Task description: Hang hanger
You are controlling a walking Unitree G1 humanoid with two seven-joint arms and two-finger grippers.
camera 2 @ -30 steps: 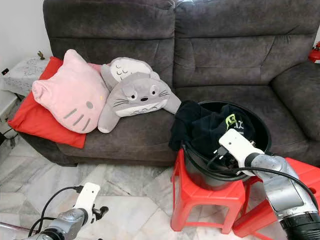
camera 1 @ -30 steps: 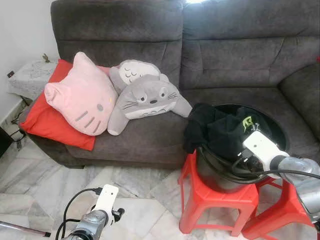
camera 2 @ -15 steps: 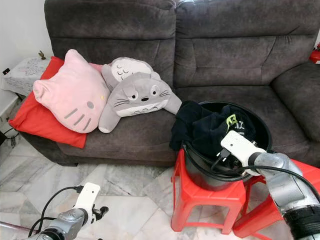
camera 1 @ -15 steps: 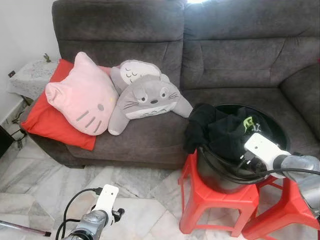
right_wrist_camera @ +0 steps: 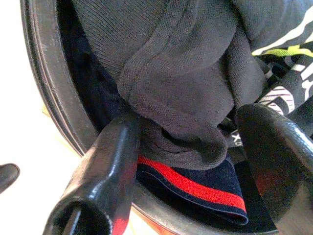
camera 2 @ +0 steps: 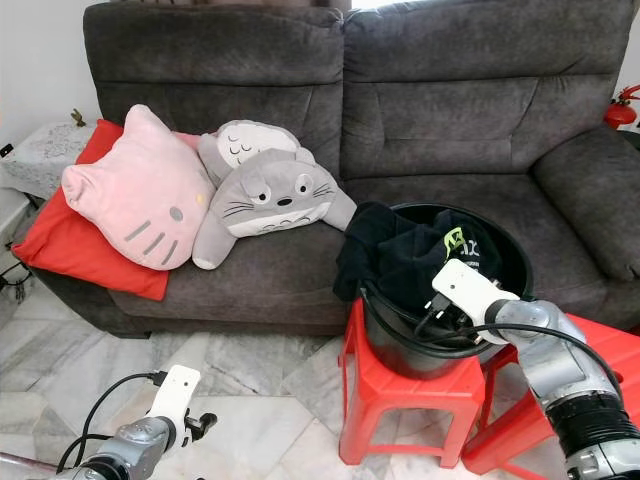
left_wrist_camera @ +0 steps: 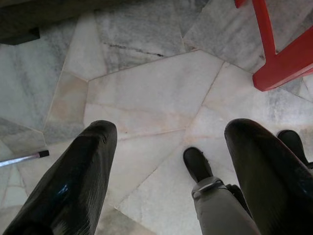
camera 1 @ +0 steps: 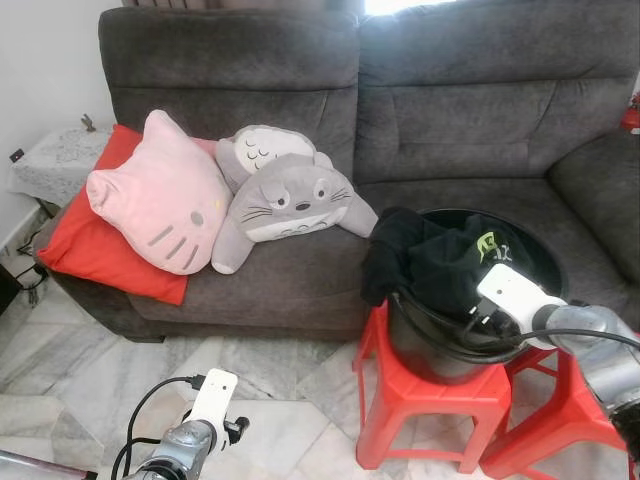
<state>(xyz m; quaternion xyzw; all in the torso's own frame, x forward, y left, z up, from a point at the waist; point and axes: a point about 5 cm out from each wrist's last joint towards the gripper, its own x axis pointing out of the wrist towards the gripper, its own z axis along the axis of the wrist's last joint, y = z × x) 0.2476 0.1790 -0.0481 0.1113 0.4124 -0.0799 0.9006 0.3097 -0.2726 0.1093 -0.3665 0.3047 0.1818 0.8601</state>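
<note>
Right gripper (right_wrist_camera: 186, 161) | lower right of frame; fingers spread, astride dark grey knit garment (right_wrist_camera: 181, 73) in round black bucket (camera 2: 400, 345) on red plastic stool (camera 2: 385, 405); cloth soft, limp, light; pinch bunched fold | hanger: cannot tell where | left gripper (left_wrist_camera: 166, 171) open above marble floor (left_wrist_camera: 146, 98)

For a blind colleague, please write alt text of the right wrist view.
The right gripper, fingers open, reaches into a black bucket and straddles a fold of dark grey clothing. Beneath it lies a navy garment with a red stripe.
</note>
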